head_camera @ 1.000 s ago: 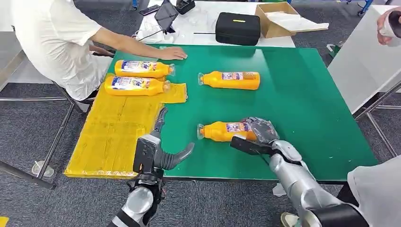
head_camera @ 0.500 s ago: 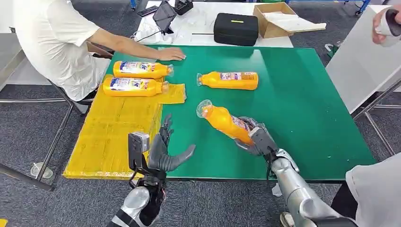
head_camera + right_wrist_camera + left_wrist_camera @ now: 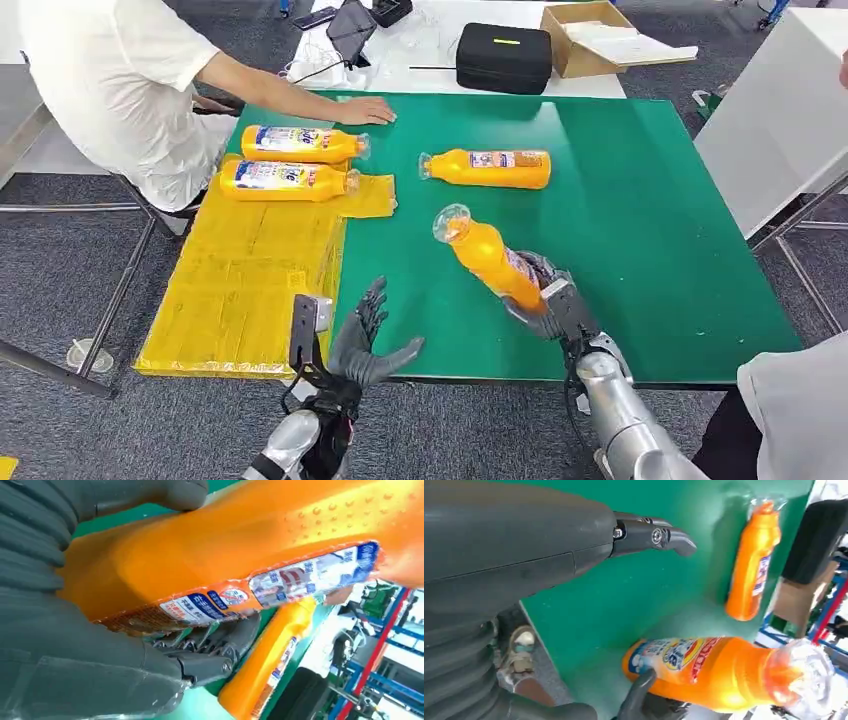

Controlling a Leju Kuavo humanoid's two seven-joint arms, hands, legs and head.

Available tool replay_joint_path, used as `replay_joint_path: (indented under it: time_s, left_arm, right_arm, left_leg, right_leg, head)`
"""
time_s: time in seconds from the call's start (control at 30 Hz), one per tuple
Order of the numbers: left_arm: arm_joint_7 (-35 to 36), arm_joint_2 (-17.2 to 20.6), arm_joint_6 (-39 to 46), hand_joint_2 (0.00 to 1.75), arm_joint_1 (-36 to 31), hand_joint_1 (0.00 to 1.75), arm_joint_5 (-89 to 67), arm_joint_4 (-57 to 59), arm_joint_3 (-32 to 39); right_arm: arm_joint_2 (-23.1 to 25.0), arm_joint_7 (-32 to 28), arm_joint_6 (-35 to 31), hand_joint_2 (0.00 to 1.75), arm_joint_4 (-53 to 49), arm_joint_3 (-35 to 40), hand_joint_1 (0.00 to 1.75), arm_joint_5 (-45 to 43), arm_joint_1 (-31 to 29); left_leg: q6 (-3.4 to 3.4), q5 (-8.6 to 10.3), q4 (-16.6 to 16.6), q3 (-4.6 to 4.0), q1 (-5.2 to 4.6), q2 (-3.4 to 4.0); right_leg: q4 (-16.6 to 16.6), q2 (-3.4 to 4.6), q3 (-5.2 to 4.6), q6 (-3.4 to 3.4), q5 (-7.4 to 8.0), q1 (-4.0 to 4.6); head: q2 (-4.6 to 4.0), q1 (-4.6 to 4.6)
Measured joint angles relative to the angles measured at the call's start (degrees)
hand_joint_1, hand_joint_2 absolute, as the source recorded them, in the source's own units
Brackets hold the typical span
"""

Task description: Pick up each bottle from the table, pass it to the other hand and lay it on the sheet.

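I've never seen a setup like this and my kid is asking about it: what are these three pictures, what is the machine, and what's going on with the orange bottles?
It is a humanoid robot with two silver arms ending in many-fingered hands. The wide picture is from a camera on its head, looking down at a green table. The two close-ups come from cameras at its wrists, so they look turned.

The right hand grips one orange bottle by its lower end, tilted up off the table, capped end uppermost. The left hand waits near the table's front edge, fingers apart, holding nothing.

Another orange bottle lies on the green surface. Two more bottles lie side by side on the yellow sheet. A seated person rests a hand on the table's far edge.
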Motion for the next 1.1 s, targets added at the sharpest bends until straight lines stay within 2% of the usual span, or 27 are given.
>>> replay_joint_path:
  time_s: [0.3, 0.73, 1.1]
  left_arm:
    - [-2.4, -0.1, -6.7, 1.75, -1.8, 0.0, 1.1, 2.5, -2.2]
    - [-5.4, -2.5, -4.8, 1.75, -5.9, 0.0, 0.8, 3.8, -2.5]
    - [-8.2, -2.9, -2.5, 1.75, -6.6, 0.0, -0.1, 3.3, -2.4]
  right_arm:
    - [1.2, 0.0, 1.1, 1.75, -8.1, 4.7, 1.75, -3.2, 2.5]
    - [3.6, 0.0, 2.4, 1.75, -14.4, 12.7, 1.75, -4.1, 2.8]
    - [4.1, 0.0, 2.7, 1.75, -15.2, 14.7, 1.75, -4.4, 3.1]
  left_leg:
    - [0.0, 0.02, 0.0, -0.2, 0.01, 0.01]
    - [0.01, 0.03, 0.0, -0.26, 0.0, 0.01]
    - [0.01, 0.04, 0.0, -0.29, 0.0, 0.0]
  right_leg:
    - [0.0, 0.02, -0.23, 0.0, 0.01, 0.01]
    - [0.0, 0.01, -0.27, 0.01, 0.01, 0.0]
    - [0.0, 0.0, -0.29, 0.0, 0.01, 0.0]
  head:
    - [0.0, 0.0]
    - [0.0, 0.0]
    - [0.0, -0.02]
